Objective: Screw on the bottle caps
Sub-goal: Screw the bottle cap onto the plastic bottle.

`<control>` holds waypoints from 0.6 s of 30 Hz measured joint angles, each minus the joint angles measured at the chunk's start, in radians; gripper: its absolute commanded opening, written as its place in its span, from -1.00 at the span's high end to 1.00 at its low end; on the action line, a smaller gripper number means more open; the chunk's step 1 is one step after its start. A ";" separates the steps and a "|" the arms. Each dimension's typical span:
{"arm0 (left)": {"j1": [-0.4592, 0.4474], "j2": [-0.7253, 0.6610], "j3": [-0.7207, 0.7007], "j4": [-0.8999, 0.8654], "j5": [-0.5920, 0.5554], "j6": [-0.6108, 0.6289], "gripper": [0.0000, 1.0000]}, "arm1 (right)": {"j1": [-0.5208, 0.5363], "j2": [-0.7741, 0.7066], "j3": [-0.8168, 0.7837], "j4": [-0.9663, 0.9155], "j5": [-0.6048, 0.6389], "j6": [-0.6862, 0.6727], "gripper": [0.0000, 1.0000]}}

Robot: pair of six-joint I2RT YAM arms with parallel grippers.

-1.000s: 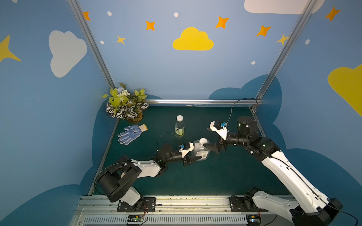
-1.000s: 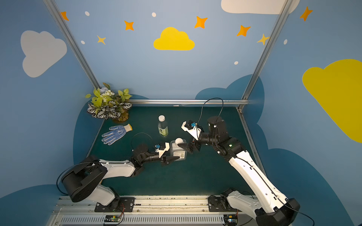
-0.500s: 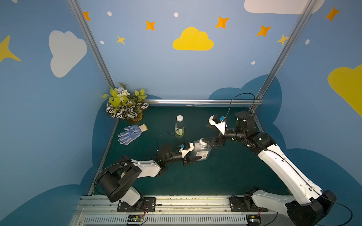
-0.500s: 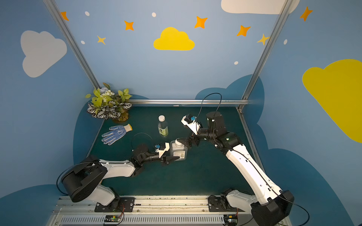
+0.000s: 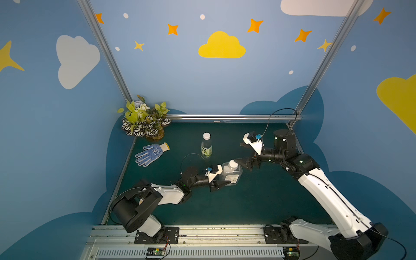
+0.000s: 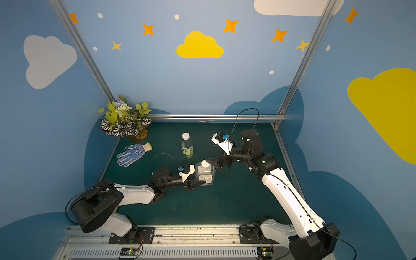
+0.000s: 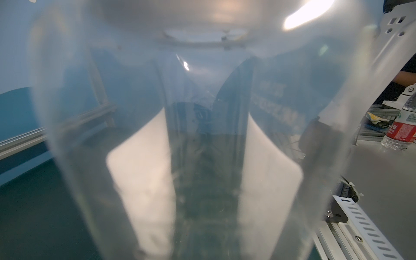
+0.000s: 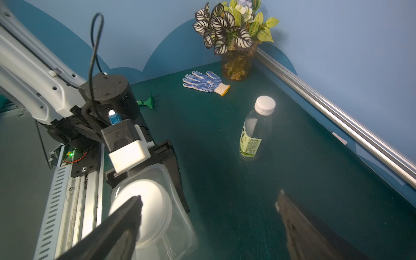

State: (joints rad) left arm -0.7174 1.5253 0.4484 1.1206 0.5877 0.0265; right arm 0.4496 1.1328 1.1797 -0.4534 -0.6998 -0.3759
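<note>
Table (image 5: pixel 247 202): dark green, and both claws hang over its middle.
Right claw (image 8: pixel 208 199): wide open, with nothing in it. One finger tip is right by the near cap. I cannot tell if it touches.
Left claw (image 5: pixel 225 176): squeezed onto the sides of the square bottle, facing the right claw.
Plant (image 5: pixel 145 120): in the back corner, far from both claws, on the left claw's side.
Glove (image 5: pixel 152 154): blue and white, flat on the table, between the plant and the left claw, close to the plant but well apart from the claw.
Square bottle (image 5: pixel 231 175): clear, standing up, held in the left claw, just in front of the right claw.
Slim bottle (image 5: pixel 206 148): standing alone behind the left claw, near it but not touching.
Near cap (image 5: pixel 233 163): white, on top of the square bottle.
Far cap (image 5: pixel 206 136): white, on top of the slim bottle.
</note>
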 measured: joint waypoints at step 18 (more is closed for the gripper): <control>0.004 -0.001 0.010 0.011 0.075 -0.010 0.42 | 0.056 0.091 0.076 -0.193 -0.259 -0.289 -0.58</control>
State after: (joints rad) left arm -0.7132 1.5242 0.4580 1.1313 0.6624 0.0166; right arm 0.5060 1.2240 1.2552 -0.6464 -0.9588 -0.6651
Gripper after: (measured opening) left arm 0.518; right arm 0.809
